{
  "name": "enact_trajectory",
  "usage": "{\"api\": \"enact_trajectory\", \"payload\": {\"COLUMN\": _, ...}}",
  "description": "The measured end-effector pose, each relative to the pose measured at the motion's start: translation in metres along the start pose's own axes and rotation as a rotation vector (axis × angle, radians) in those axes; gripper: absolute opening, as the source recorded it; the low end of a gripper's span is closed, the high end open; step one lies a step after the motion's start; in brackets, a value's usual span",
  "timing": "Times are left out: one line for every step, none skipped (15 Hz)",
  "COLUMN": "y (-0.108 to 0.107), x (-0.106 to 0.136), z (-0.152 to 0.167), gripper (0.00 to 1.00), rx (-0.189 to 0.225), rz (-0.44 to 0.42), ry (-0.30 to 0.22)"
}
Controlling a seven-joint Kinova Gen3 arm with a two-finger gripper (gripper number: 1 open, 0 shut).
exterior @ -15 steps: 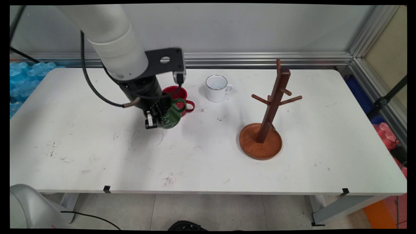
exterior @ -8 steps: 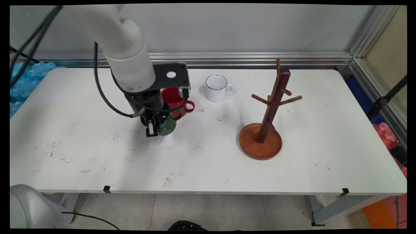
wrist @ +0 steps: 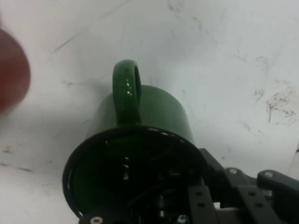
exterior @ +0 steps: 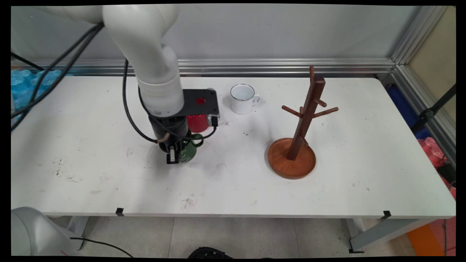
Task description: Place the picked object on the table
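Jaws clamped on glossy green mug

1. The table bears three mugs and a mug tree, which stands right of its middle.
2. The enamel mug stands left of the mug tree and farther back, well apart from it.
3. The second mug stands left of the enamel mug, partly hidden by the arm.
4. The third mug sits just in front of the second mug, far left of the mug tree, in the gripper.
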Motion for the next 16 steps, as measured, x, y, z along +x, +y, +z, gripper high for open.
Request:
{"api": "enact_trajectory", "payload": {"y": 0.000, "x": 0.002, "z": 0.003, "gripper": 0.00, "rx": -0.003, "rz": 0.005, "ry": -0.006}}
{"api": "enact_trajectory", "payload": {"y": -0.001, "x": 0.004, "z": 0.005, "gripper": 0.00, "rx": -0.005, "rz": 0.008, "ry": -0.011}}
{"api": "enact_trajectory", "payload": {"y": -0.001, "x": 0.007, "z": 0.010, "gripper": 0.00, "rx": -0.009, "rz": 0.014, "ry": -0.019}}
{"api": "enact_trajectory", "payload": {"y": -0.002, "x": 0.009, "z": 0.013, "gripper": 0.00, "rx": -0.011, "rz": 0.018, "ry": -0.025}}
{"api": "enact_trajectory", "payload": {"y": -0.003, "x": 0.011, "z": 0.015, "gripper": 0.00, "rx": -0.012, "rz": 0.021, "ry": -0.029}}
{"api": "enact_trajectory", "payload": {"y": -0.004, "x": 0.013, "z": 0.019, "gripper": 0.00, "rx": -0.014, "rz": 0.024, "ry": -0.034}}
{"api": "enact_trajectory", "payload": {"y": -0.005, "x": 0.015, "z": 0.022, "gripper": 0.00, "rx": -0.015, "rz": 0.028, "ry": -0.038}}
{"api": "enact_trajectory", "payload": {"y": -0.005, "x": 0.018, "z": 0.025, "gripper": 0.00, "rx": -0.017, "rz": 0.033, "ry": -0.042}}
{"api": "enact_trajectory", "payload": {"y": -0.006, "x": 0.020, "z": 0.028, "gripper": 0.00, "rx": -0.018, "rz": 0.035, "ry": -0.046}}
{"api": "enact_trajectory", "payload": {"y": -0.006, "x": 0.022, "z": 0.031, "gripper": 0.00, "rx": -0.020, "rz": 0.036, "ry": -0.049}}
{"api": "enact_trajectory", "payload": {"y": -0.007, "x": 0.024, "z": 0.033, "gripper": 0.00, "rx": -0.022, "rz": 0.038, "ry": -0.052}}
{"api": "enact_trajectory", "payload": {"y": -0.007, "x": 0.025, "z": 0.035, "gripper": 0.00, "rx": -0.024, "rz": 0.039, "ry": -0.054}}
{"api": "enact_trajectory", "payload": {"y": -0.007, "x": 0.027, "z": 0.037, "gripper": 0.00, "rx": -0.026, "rz": 0.040, "ry": -0.056}}
{"api": "enact_trajectory", "payload": {"y": -0.007, "x": 0.029, "z": 0.039, "gripper": 0.00, "rx": -0.028, "rz": 0.040, "ry": -0.058}}
{"api": "enact_trajectory", "payload": {"y": -0.007, "x": 0.030, "z": 0.040, "gripper": 0.00, "rx": -0.030, "rz": 0.039, "ry": -0.060}}
{"api": "enact_trajectory", "payload": {"y": -0.007, "x": 0.031, "z": 0.041, "gripper": 0.00, "rx": -0.031, "rz": 0.039, "ry": -0.061}}
